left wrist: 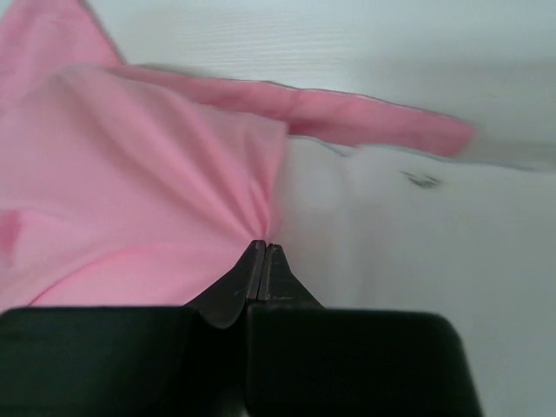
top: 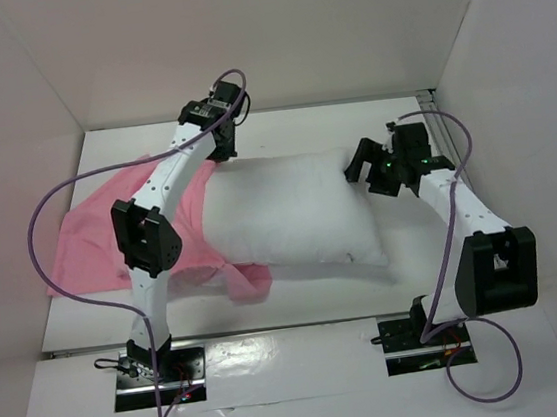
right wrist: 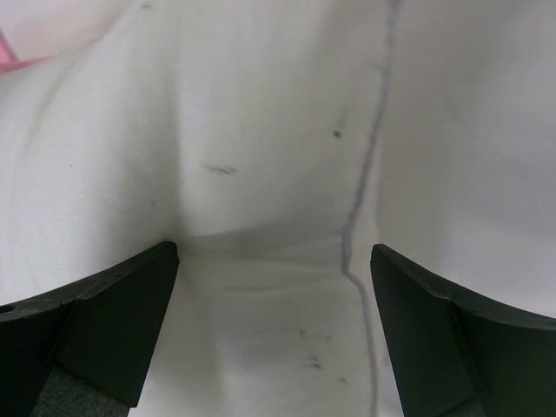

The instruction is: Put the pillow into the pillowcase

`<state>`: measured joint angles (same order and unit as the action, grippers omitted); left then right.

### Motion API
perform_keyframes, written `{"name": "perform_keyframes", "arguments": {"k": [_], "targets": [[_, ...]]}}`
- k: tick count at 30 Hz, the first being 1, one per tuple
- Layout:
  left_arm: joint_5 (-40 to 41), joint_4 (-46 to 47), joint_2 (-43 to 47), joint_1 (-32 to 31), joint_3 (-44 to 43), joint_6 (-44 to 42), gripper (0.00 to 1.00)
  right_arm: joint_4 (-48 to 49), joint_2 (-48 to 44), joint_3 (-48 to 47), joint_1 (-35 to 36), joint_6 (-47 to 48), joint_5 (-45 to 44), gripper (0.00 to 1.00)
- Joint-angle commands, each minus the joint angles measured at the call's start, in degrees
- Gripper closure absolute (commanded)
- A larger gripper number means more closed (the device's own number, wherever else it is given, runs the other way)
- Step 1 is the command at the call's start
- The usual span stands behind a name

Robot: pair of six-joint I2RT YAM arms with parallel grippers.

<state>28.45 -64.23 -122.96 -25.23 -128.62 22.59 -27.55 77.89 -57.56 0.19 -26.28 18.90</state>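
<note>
White arms [top: 169, 176] with black joints [top: 146, 239], looping purple cables [top: 33, 221] and black wedge-shaped fingers [right wrist: 104, 321].

Blocked at middle of tabletop [top: 330, 127] by pillow [top: 299, 211], at left by pillowcase [top: 92, 250]; hemmed by walls [top: 10, 148] on three sides; passable behind pillow and along near edge.

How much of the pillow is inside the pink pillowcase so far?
Nearly none: the pillow lies almost fully uncovered, one end at the pillowcase. In hand: the left gripper is shut on the pillowcase, and the right gripper is open at the pillow's other end. Left to do: open the pillowcase and slide the pillow in.
</note>
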Motion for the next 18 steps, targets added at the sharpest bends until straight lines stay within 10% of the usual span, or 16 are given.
{"name": "perform_keyframes", "arguments": {"k": [1, 2, 3, 5, 12, 18], "targets": [[-13.63, 7.0, 6.05, -3.59, 1.7, -0.79, 1.0, 14.95, 2.79, 1.92, 8.3, -4.55, 12.64, 0.02], [-16.12, 7.88, 6.58, -5.16, 1.7, -1.4, 1.0, 17.68, 4.01, 1.93, 10.43, -6.92, 14.48, 0.12], [-18.58, 9.37, 7.72, -6.05, 1.7, -1.41, 1.0, 21.36, 4.03, 1.93, 12.45, -7.72, 17.29, 0.55], [-26.66, 9.91, 8.96, -8.95, 0.13, -0.8, 1.0, 22.01, 2.37, -2.89, 17.38, -9.04, 17.84, 0.96], [-45.84, 20.52, 22.39, -14.93, -1.65, 10.26, 1.0, 16.49, -11.51, -16.61, 19.33, -6.77, 9.94, 1.0], [-41.29, 27.4, 25.85, -17.22, 9.78, 15.64, 1.0, 13.49, -13.73, -2.06, 20.72, -6.15, 7.83, 1.0]]}}
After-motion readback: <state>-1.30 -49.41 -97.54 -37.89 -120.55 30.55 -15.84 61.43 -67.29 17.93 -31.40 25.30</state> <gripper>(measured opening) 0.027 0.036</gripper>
